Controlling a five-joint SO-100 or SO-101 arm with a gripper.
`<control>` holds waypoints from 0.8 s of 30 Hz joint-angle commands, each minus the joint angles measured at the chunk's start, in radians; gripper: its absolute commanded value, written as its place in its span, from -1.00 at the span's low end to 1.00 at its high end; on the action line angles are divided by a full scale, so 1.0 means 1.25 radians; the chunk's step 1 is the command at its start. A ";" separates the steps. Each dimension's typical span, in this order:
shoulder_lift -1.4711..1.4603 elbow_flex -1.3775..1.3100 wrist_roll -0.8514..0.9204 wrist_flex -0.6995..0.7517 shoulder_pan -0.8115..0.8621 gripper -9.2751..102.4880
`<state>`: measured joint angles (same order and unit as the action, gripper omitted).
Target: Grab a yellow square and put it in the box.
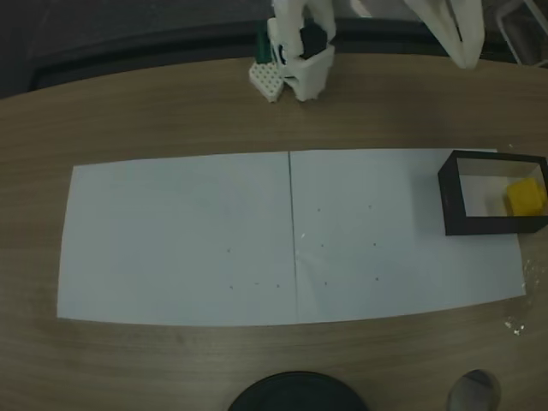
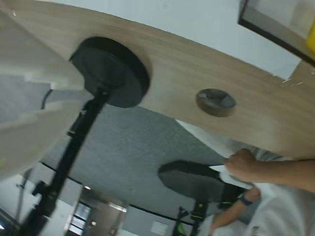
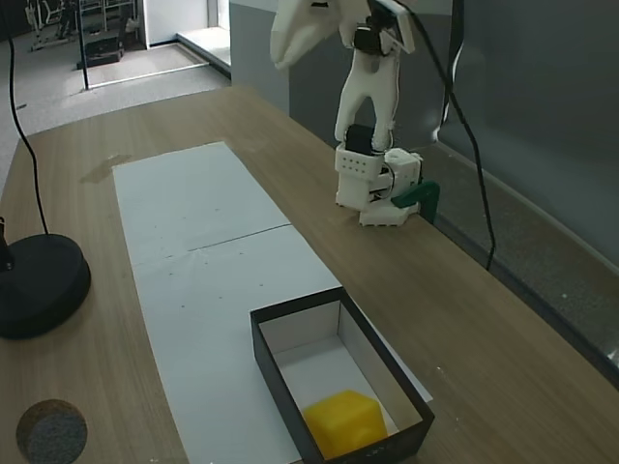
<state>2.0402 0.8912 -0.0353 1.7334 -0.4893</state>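
Note:
The yellow square (image 1: 525, 195) lies inside the box (image 1: 452, 201), at its right end in a fixed view, and nothing holds it. In another fixed view the yellow square (image 3: 343, 420) rests at the near end of the black-walled box (image 3: 276, 387). My white gripper (image 1: 467, 58) hangs high above the table's far edge, well apart from the box, with its fingers drawn together and nothing between them. It also appears raised near the arm's top (image 3: 280, 60). In the wrist view the gripper (image 2: 86, 96) is at the left, and the box (image 2: 275, 29) and the yellow square (image 2: 311, 42) show at the upper right.
White paper (image 1: 180, 240) covers the middle of the wooden table. The arm's base (image 3: 372, 184) stands at the far edge. A black round stand base (image 3: 39, 285) and a grey disc (image 3: 50, 430) sit near the front edge. A person's hand (image 2: 243, 164) is beyond the table.

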 commanded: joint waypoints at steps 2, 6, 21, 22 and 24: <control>0.317 0.231 -0.002 -0.050 0.117 -0.84; 0.553 0.493 -0.006 -0.119 0.142 -0.84; 1.081 1.073 0.000 -0.356 0.355 -0.84; 1.096 1.095 0.000 -0.356 0.364 -0.84; 1.124 1.141 -0.006 -0.356 0.374 -0.84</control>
<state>3.4192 2.2979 -0.0337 1.3116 -0.0383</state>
